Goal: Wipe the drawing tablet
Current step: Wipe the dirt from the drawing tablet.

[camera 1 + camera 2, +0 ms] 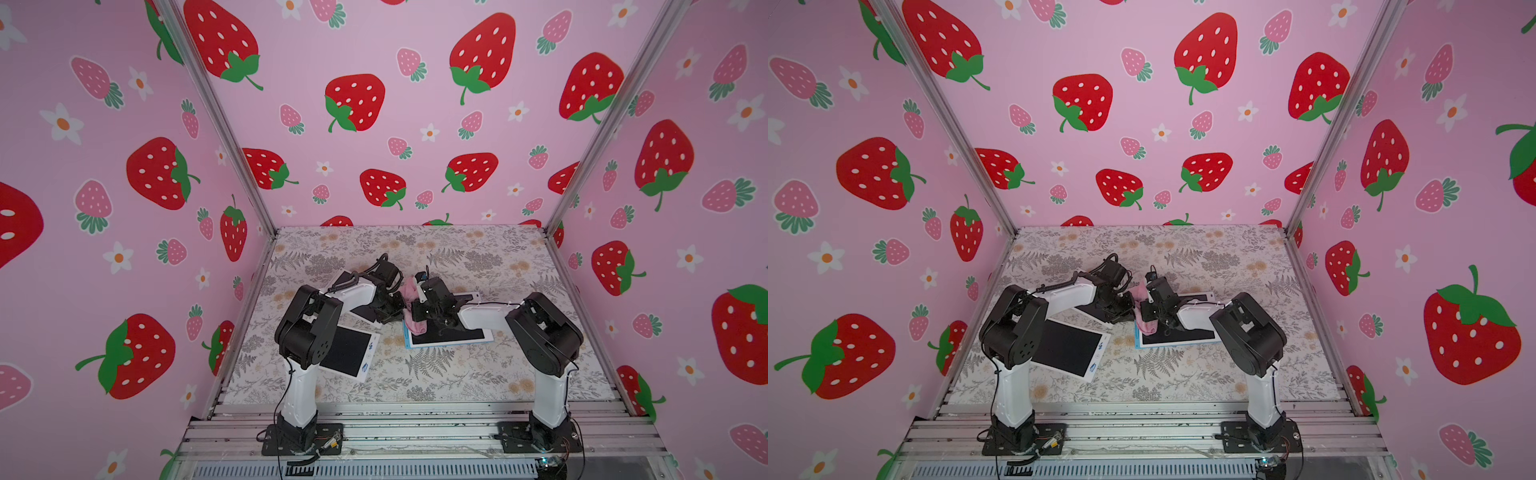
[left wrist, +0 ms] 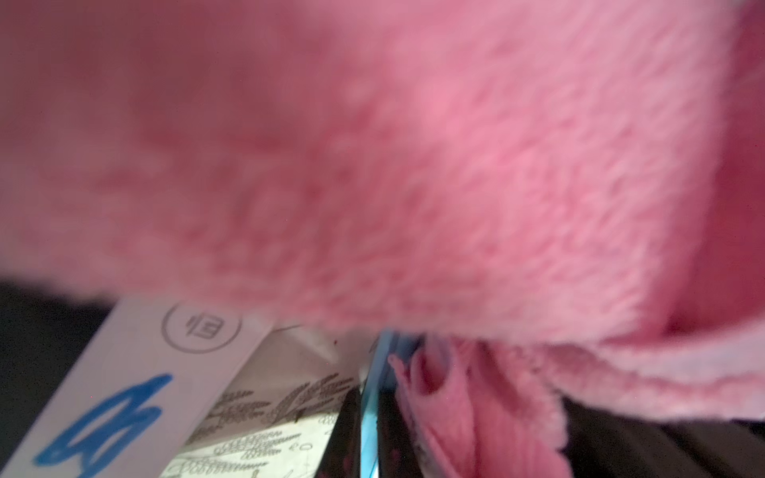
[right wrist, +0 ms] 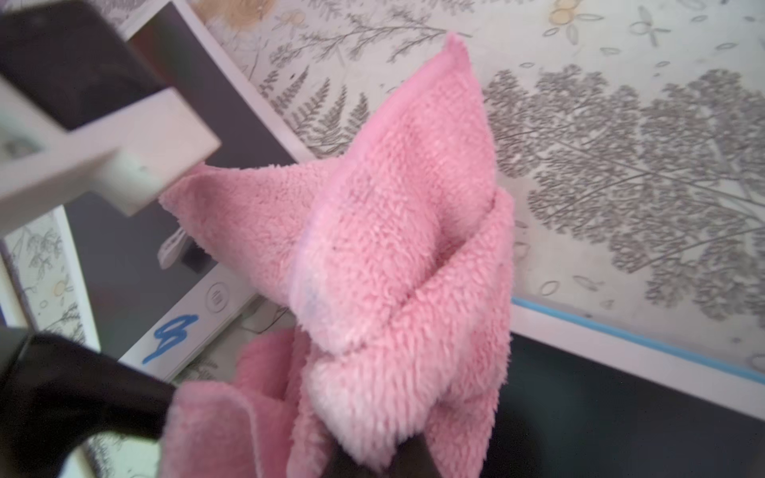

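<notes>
- Right pincer [image 3: 364, 451] is clamped on the pink cloth [image 3: 393, 256].
- Left pincer [image 1: 392, 305] is squeezed together, touching the cloth.
- Blue-edged drawing tablet [image 1: 465, 334] lies on counter [image 1: 436, 374], under the cloth.
- Push cloth flat, rub w/ slow strokes.

In the left wrist view the pink cloth [image 2: 414, 165] fills most of the frame, blurred. In both top views the left arm [image 1: 307, 328] covers part of the tablet [image 1: 353, 351] at 7 o'clock. Both grippers' fingertips are hidden behind cloth and wrists.
</notes>
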